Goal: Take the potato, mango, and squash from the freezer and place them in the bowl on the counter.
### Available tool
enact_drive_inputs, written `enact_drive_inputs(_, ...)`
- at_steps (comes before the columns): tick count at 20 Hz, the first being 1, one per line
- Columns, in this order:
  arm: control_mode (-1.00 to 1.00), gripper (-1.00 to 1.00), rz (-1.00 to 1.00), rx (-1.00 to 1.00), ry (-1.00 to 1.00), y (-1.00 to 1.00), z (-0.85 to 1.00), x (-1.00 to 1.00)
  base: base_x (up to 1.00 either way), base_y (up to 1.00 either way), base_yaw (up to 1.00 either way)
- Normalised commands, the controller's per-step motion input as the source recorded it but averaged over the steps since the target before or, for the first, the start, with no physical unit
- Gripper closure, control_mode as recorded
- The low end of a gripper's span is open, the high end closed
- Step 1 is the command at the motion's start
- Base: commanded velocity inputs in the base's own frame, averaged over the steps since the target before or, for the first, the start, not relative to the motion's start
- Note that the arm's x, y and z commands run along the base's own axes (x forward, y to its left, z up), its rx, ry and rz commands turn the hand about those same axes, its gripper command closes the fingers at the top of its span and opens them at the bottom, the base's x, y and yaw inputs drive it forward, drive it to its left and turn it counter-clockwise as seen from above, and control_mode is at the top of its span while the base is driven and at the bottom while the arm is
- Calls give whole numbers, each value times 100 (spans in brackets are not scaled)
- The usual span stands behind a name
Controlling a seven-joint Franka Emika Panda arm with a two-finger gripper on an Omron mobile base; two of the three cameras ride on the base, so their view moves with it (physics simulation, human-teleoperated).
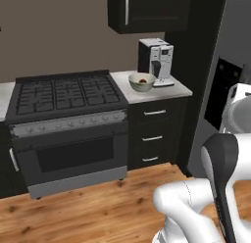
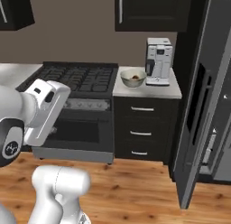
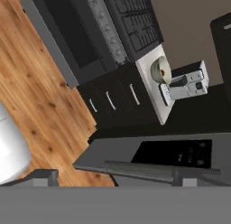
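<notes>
Bowl on the surface beside the coffee machine, freezer door open.

Left base view: the bowl (image 1: 142,82) sits on the surface (image 1: 166,91), touching or just beside the coffee machine (image 1: 157,60), right of the stove (image 1: 66,92); something small and brown-orange lies in it, too small to name.
Right base view: the freezer (image 2: 205,101) stands right of the surface with its thick door swung out; bowl (image 2: 133,77) just left of the machine (image 2: 159,60).
Hand view, rolled: bowl (image 3: 161,70), drawers (image 3: 113,101) and grey door edge (image 3: 149,160) show. No writing is readable anywhere. The fingers are released, not clenched.
</notes>
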Motion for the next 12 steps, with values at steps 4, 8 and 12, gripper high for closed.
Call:
enact_drive_inputs(4, 100, -100, 0, 0, 0, 0, 0, 0, -56, -100, 0)
enact_drive_inputs(8, 100, -100, 0, 0, 0, 0, 0, 0, -22, -100, 2)
enact_drive_inputs(12, 100, -100, 0, 0, 0, 0, 0, 0, -13, -100, 6)
